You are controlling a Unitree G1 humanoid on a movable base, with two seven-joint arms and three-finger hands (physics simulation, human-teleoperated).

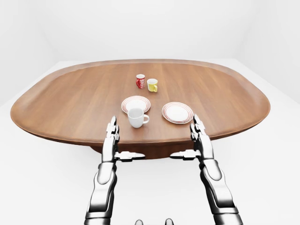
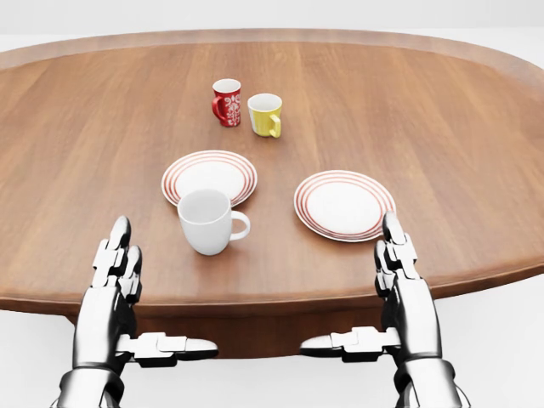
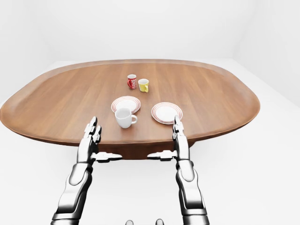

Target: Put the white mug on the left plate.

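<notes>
The white mug (image 2: 206,220) stands upright just below the left plate (image 2: 209,176), handle pointing right, nearer the left hand (image 2: 116,280); both it and the right hand (image 2: 401,276) hold fingers apart, empty.

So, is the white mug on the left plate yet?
No, the white ceramic mug stands on the brown wooden table, just below the left red-rimmed plate.

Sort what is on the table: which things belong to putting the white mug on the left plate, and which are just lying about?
Needed: white mug, left plate, left hand, right hand.
Lying about: right plate, red mug, yellow mug.
</notes>
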